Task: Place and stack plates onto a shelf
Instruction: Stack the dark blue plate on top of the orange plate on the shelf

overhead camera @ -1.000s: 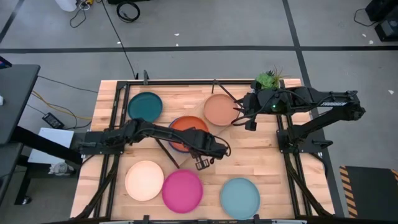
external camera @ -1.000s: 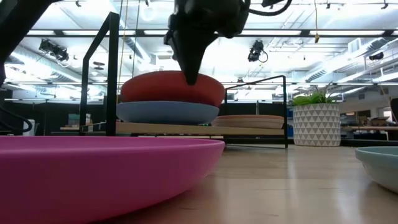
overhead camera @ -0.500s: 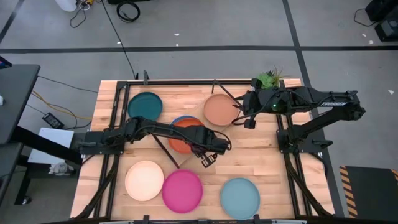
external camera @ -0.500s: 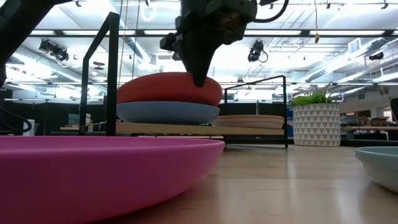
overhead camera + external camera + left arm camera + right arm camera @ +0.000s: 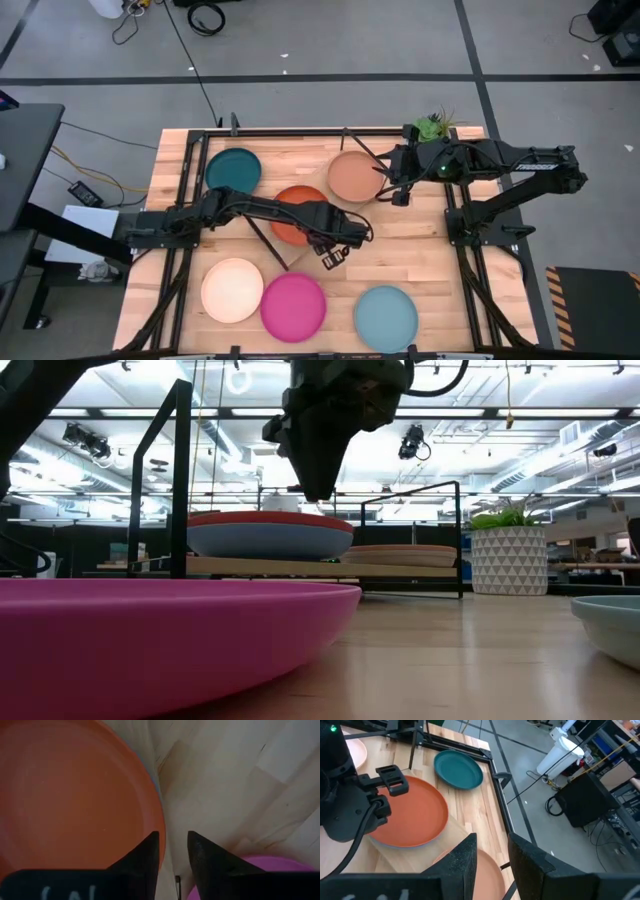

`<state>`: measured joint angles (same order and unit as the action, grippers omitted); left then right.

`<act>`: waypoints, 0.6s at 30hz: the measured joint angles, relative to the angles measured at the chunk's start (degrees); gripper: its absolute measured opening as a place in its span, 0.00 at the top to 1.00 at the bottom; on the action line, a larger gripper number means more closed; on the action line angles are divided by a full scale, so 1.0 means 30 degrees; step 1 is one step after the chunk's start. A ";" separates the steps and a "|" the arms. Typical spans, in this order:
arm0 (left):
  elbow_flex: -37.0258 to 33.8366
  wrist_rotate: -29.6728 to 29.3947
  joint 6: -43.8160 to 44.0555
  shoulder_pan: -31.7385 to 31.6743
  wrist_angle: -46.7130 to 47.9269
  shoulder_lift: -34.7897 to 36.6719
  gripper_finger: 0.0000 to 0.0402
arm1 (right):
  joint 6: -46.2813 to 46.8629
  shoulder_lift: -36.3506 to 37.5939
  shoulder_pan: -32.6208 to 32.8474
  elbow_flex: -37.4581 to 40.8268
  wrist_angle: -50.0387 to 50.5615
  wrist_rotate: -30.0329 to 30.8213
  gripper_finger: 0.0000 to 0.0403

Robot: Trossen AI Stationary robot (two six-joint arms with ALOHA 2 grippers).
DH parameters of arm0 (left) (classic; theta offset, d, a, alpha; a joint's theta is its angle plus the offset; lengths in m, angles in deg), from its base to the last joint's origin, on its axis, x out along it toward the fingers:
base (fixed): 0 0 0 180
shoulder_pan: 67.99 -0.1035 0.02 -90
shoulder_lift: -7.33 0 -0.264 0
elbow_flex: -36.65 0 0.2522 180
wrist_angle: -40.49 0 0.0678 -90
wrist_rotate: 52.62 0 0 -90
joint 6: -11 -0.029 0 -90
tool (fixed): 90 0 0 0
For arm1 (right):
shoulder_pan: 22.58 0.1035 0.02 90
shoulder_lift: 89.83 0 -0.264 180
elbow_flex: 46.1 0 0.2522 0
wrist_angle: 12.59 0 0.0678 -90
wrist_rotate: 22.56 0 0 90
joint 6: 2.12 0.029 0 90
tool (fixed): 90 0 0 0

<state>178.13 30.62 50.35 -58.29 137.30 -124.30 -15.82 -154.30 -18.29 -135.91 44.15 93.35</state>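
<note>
I have the left gripper (image 5: 331, 259) hovering just past the near edge of the shelf (image 5: 300, 567), over bare tabletop beside the orange plate (image 5: 300, 213). From its wrist camera I see the two fingers (image 5: 145, 857) a narrow gap apart with nothing between them, so it is nearly closed and empty. The orange plate sits flat on the blue plate (image 5: 268, 541), and that pair rests on the left half of the shelf; from above the blue one is almost fully covered. The tan plate (image 5: 353, 176) lies on the right half of the shelf. My right gripper (image 5: 397, 194) hangs just beside the tan plate's right rim, and its wrist camera shows the fingers (image 5: 465, 855) slightly parted, holding nothing. Off the shelf, the teal plate (image 5: 233, 169) is on the table near the back left corner. The cream plate (image 5: 232, 290), magenta plate (image 5: 293, 306) and light blue plate (image 5: 385, 316) lie in a row along the front. A plant (image 5: 431, 127) stands at the back right.
</note>
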 joint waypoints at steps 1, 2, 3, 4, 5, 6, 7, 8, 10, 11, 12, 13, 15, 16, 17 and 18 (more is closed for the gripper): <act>0.0000 0.0006 -0.0242 0.0007 -0.0006 0.0052 0.73 | 0.0000 -0.0005 0.0000 0.0000 -0.0065 -0.0003 0.71; 0.0011 0.0007 -0.0459 0.0007 0.0008 0.0176 0.73 | 0.0000 -0.0005 0.0000 0.0000 -0.0110 -0.0004 0.71; 0.0168 -0.0037 -0.0829 0.0007 0.0179 0.0311 0.73 | -0.0005 -0.0005 0.0000 0.0000 -0.0188 -0.0004 0.71; 0.0367 -0.0193 -0.1253 0.0007 0.0347 0.0524 0.73 | -0.0007 -0.0005 0.0000 0.0000 -0.0236 -0.0007 0.71; 0.0488 -0.0464 -0.1734 0.0072 0.0436 0.0811 0.73 | -0.0009 -0.0005 0.0000 0.0000 -0.0260 -0.0007 0.71; 0.0568 -0.0883 -0.2264 0.0120 0.0571 0.1098 0.73 | -0.0026 -0.0005 0.0000 0.0000 -0.0284 -0.0007 0.71; 0.0590 -0.1408 -0.2757 0.0171 0.0786 0.1441 0.73 | -0.0073 -0.0005 -0.0007 0.0000 -0.0310 -0.0007 0.71; 0.0581 -0.1978 -0.3016 0.0219 0.1098 0.1756 0.73 | -0.0076 -0.0005 -0.0003 0.0000 -0.0296 -0.0007 0.71; 0.0452 -0.3276 -0.3346 0.0301 0.1485 0.2485 0.73 | -0.0074 -0.0005 -0.0006 0.0000 -0.0280 -0.0021 0.71; 0.0295 -0.3997 -0.3357 0.0340 0.1611 0.2893 0.73 | -0.0080 -0.0005 -0.0001 0.0000 -0.0222 -0.0079 0.71; 0.0047 -0.4632 -0.3370 0.0357 0.1703 0.3382 0.73 | -0.0080 -0.0005 -0.0006 0.0000 -0.0157 -0.0141 0.71; -0.0295 -0.5061 -0.3431 0.0345 0.1720 0.3871 0.74 | -0.0065 -0.0005 0.0000 0.0000 -0.0124 -0.0149 0.71; -0.1199 -0.5477 -0.3503 0.0142 0.1456 0.4804 0.75 | -0.0007 -0.0005 0.0000 0.0000 0.0004 -0.0155 0.71; -0.1790 -0.5617 -0.3495 0.0015 0.1414 0.5264 0.76 | 0.0008 -0.0005 0.0000 0.0000 0.0041 -0.0160 0.71; -0.2498 -0.5705 -0.3503 -0.0125 0.1317 0.5723 0.78 | 0.0030 -0.0005 0.0007 0.0000 0.0062 -0.0160 0.71; -0.3296 -0.5763 -0.3510 -0.0270 0.1019 0.6282 0.79 | 0.0083 -0.0005 0.0007 0.0000 0.0062 -0.0160 0.71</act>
<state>168.24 13.33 39.82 -59.10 140.35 -105.45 -15.57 -154.32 -18.26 -135.91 44.33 92.87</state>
